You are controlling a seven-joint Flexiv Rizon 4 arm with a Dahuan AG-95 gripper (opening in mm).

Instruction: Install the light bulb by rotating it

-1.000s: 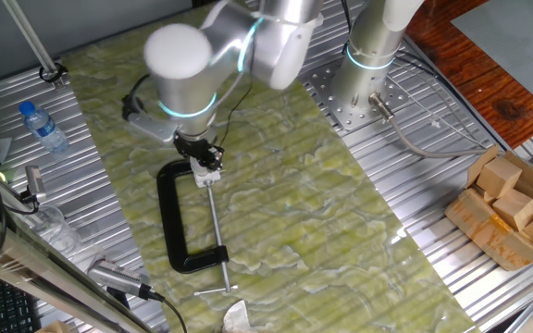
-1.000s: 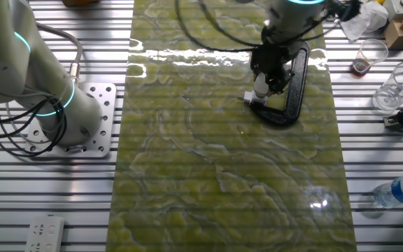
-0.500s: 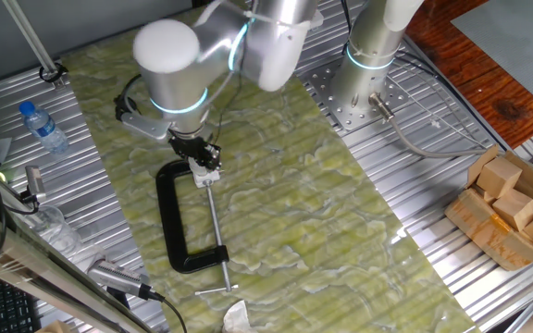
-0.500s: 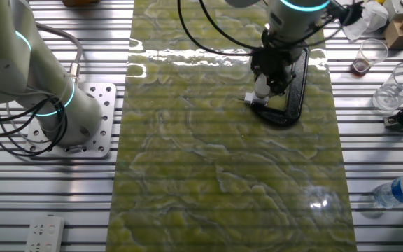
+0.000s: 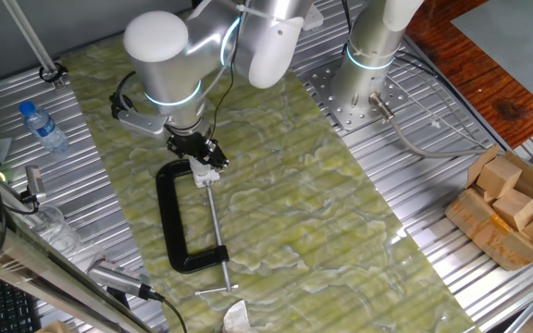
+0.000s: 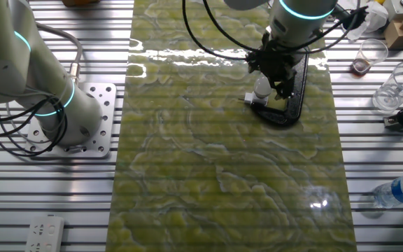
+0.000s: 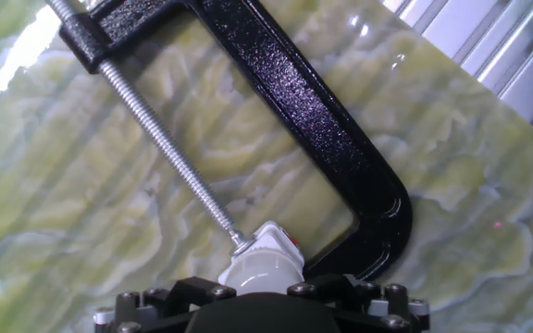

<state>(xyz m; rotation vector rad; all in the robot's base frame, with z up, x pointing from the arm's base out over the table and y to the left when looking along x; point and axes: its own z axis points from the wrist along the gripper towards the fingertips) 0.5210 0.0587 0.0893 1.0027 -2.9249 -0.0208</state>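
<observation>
The small white light bulb (image 7: 255,277) stands upright in the white blocky socket fitting (image 7: 272,242), which is held in the jaws of a black C-clamp (image 7: 315,104) lying on the green mat. My gripper (image 7: 257,294) comes down from above and is open around the bulb. In the other fixed view the bulb (image 6: 262,85) shows between the black fingers (image 6: 280,78), above the socket (image 6: 257,101). In one fixed view the gripper (image 5: 198,149) hides the bulb; the socket (image 5: 207,174) shows just below it at the clamp's (image 5: 168,218) screw tip.
A clear bottle with a blue cap (image 5: 43,127) stands at the left. A second arm's base (image 5: 366,88) stands at the back. Wooden blocks (image 5: 510,211) sit at the right. Plastic cups (image 6: 369,56) stand near the mat's edge.
My wrist has turned about the bulb's axis, and the arm's elbow has swung to the left in one fixed view. The gripper stays over the socket; clamp and socket have not moved.
</observation>
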